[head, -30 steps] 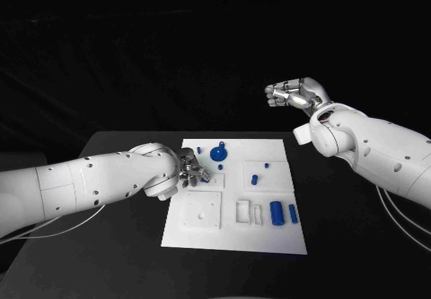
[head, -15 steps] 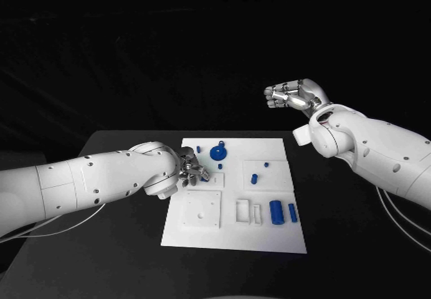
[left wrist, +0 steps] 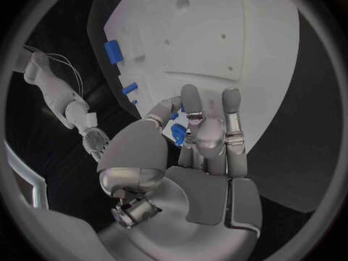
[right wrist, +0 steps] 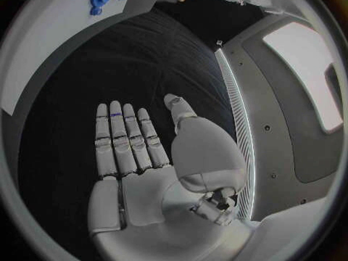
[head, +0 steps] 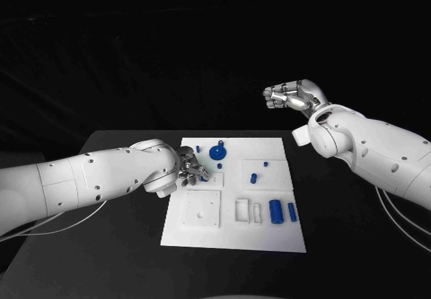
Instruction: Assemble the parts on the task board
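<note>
The white task board lies in the middle of the black table. My left hand rests low over the board's left side, thumb and fingers pinching a small blue part at a square inset. A round blue disc with a knob sits just beyond that hand. Two blue cylinders lie side by side near the board's right edge, and small blue pegs stand in the right-hand inset. My right hand hangs high beyond the board's far right corner; its fingers are straight and hold nothing.
A square white plate with holes and a slotted white block sit on the board's near half. Bare black table surrounds the board. The left forearm crosses the table's left side.
My left hand has stayed where it was, with the blue part still in its fingers. The right hand has hardly moved.
</note>
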Robot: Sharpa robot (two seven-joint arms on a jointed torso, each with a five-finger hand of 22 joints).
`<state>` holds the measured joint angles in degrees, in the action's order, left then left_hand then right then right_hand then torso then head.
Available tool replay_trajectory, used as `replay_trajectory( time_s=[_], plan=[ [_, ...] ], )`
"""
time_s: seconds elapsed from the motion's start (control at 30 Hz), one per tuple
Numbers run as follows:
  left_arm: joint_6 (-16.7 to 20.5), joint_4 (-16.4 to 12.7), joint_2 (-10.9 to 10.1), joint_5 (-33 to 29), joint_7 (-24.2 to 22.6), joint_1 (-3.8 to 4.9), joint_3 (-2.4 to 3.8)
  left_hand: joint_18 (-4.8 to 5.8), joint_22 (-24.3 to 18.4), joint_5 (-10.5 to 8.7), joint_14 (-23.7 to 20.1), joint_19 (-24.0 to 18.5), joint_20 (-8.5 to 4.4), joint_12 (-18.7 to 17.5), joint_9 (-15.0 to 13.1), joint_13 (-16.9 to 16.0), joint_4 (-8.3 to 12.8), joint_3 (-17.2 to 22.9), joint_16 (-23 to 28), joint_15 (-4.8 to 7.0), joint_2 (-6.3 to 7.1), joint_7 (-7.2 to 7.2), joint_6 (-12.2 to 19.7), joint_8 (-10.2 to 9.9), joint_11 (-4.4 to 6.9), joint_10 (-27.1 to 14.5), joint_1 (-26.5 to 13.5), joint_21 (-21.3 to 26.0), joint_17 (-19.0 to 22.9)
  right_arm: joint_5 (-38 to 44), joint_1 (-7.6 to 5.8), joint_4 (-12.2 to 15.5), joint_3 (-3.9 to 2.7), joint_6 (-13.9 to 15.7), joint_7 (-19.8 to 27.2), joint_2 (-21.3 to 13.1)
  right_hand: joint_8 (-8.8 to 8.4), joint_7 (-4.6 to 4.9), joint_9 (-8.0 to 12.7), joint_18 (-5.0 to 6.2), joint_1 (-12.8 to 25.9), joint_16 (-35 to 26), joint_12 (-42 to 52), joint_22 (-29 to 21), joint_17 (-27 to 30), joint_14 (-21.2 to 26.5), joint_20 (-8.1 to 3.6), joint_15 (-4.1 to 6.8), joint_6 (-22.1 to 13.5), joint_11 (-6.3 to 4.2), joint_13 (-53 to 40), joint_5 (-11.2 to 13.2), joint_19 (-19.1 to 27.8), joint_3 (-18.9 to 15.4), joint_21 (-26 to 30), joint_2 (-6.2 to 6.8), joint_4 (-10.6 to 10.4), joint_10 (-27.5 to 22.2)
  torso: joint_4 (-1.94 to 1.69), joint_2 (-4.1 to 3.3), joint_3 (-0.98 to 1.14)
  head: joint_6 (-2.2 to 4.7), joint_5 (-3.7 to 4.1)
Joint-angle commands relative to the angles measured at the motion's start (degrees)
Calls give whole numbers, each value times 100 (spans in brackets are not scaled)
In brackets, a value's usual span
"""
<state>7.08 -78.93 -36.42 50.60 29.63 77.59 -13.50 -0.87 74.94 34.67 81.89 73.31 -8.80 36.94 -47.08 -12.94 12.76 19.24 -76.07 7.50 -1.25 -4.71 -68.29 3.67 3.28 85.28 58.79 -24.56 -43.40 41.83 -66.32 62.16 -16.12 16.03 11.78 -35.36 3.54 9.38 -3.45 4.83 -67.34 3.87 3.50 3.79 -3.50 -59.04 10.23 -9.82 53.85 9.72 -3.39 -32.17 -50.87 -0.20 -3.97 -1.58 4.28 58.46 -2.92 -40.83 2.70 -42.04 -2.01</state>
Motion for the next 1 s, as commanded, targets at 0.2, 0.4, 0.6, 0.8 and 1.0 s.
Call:
replay_trajectory(
  time_s=[0.2, 0.4, 0.6, 0.8, 1.0],
  plan=[
    [-403, 91, 33, -190, 182, -35, -36, 37, 93, 24, 6, 41, -4, 32, -698, -7, 157, 127, -30, 49, -119, 745, -1136, 25, 170, 156, 17, 42, -21, 68, 21, -14, 3, -113, 34, 19, -19, 5, 10, 105, -4, -38, -12, -6, 5, 49, -2, 1, -31, -13, 8, 37, 65, 1, -20, -20, 36, -39, -7, -3, 2, -12, 3],
    [-410, 159, 51, -214, 178, -12, -35, 39, 95, 25, 6, 45, -5, 38, -712, -7, 171, 132, -38, 49, -128, 745, -1135, 24, 172, 156, 6, 43, -30, 71, 29, -20, 4, -120, 35, 25, -19, 5, 10, 105, -4, -38, -12, -6, 5, 49, -2, 1, -31, -13, 8, 37, 65, 1, -20, -20, 36, -39, -3, -2, -1, -11, 7],
    [-468, 203, 92, -238, 176, 27, -34, 39, 96, 28, 5, 45, -6, 46, -727, -7, 187, 138, -45, 49, -140, 746, -1134, 24, 173, 156, -2, 45, -37, 75, 39, -31, 5, -126, 36, 30, -19, 5, 10, 106, 2, -38, -12, -5, 5, 53, 0, 0, -36, -11, 8, 41, 71, 6, -21, -28, 55, -40, -6, -2, -1, -14, 14],
    [-590, 233, 132, -272, 184, 56, -34, 41, 97, 33, 5, 44, -7, 47, -736, -5, 203, 141, -49, 50, -141, 745, -1132, 23, 173, 156, -6, 47, -41, 76, 47, -38, 6, -140, 34, 37, -19, 5, 10, 106, 2, -38, -12, -5, 5, 53, 0, 0, -36, -11, 8, 41, 71, 6, -21, -28, 55, -40, -8, -4, -3, -18, 20],
    [-808, 270, 166, -312, 219, 105, -33, 43, 98, 35, 2, 42, -8, 46, -740, -3, 216, 143, -47, 50, -143, 744, -1129, 22, 173, 156, -4, 47, -36, 76, 59, -52, 8, -158, 33, 45, -19, 5, 10, 107, 14, -38, -13, -6, 5, 58, 2, -1, -36, -11, 8, 42, 84, 10, -20, -37, 66, -45, -10, 0, -1, -27, 25]
  ],
)
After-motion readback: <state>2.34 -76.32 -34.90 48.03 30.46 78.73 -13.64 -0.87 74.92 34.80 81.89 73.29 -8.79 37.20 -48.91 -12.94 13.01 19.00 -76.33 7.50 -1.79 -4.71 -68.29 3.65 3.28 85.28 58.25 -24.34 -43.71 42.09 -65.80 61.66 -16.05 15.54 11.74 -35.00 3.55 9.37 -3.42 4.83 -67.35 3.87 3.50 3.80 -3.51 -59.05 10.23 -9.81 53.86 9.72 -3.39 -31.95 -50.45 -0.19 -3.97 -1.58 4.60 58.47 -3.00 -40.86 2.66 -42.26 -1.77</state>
